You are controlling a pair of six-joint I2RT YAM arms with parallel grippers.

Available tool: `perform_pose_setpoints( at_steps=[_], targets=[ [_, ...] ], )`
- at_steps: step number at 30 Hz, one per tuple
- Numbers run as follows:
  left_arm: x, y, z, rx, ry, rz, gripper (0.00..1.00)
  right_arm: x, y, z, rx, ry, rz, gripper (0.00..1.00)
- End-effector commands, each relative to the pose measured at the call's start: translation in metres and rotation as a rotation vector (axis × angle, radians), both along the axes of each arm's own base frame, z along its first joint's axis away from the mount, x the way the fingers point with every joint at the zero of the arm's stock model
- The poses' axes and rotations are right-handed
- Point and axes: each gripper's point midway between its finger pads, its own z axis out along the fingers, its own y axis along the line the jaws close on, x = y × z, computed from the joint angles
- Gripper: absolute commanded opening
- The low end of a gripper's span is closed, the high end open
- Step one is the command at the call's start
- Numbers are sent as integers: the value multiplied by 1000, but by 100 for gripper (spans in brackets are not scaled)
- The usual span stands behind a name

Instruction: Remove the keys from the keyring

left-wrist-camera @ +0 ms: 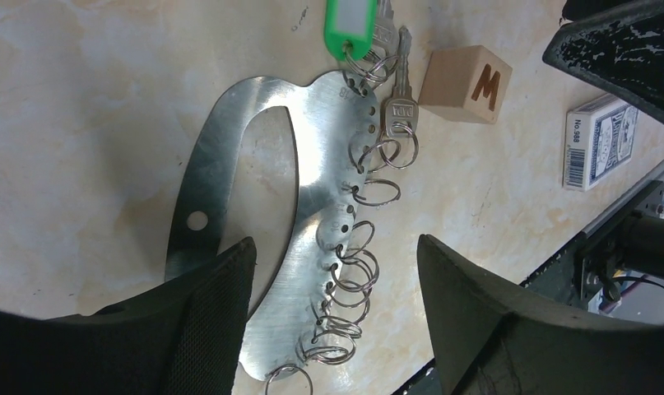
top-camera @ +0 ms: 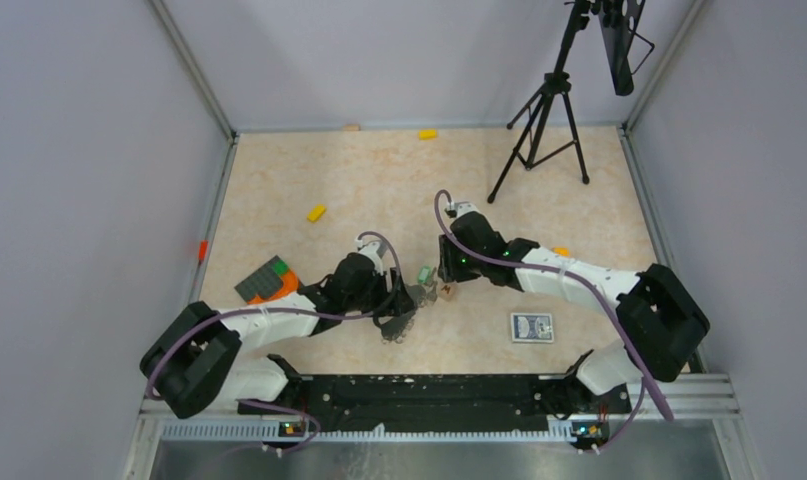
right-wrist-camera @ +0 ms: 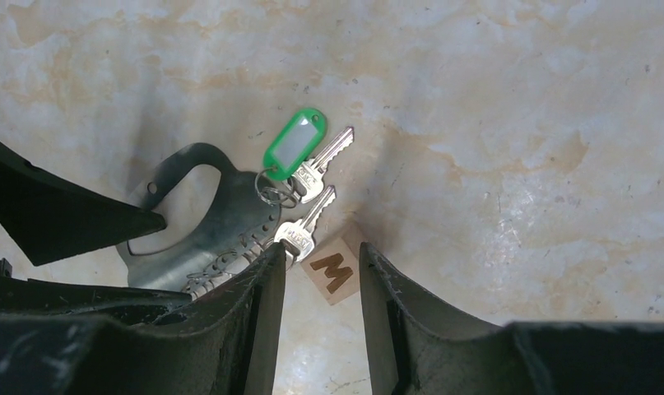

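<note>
Mid-table between the arms: keyring [left-wrist-camera: 312, 156] lying flat, keys [left-wrist-camera: 398, 103] on it.
Two keys and a green tag [left-wrist-camera: 350, 25] hang off one end of its scalloped edge, right by the M cube [right-wrist-camera: 332, 276]. Left gripper [left-wrist-camera: 332, 247] is spread wide over the keyring's other end, right gripper [right-wrist-camera: 320, 251] parted over the cube, neither holding anything.

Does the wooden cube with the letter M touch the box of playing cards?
No, bare table separates the wooden cube from the card box in the left wrist view.
</note>
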Motion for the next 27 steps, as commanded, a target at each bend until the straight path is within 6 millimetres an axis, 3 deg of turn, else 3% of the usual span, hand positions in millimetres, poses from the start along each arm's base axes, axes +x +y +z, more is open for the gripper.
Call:
perform_pose_setpoints(
  at_steps=[1, 10, 18, 27],
  targets=[
    [-19, 28, -29, 124, 101, 57, 77, 6, -7, 12, 11, -41, -32, 38],
    [-39, 79, -28, 256, 150, 223, 80, 12, -1, 6, 6, -29, -32, 39],
    [-56, 114, -31, 338, 199, 354, 80, 21, 31, 10, 62, -2, 41, 33],
    [-59, 129, -25, 350, 199, 444, 81, 2, 81, 3, 100, 50, 146, 32]
  ],
)
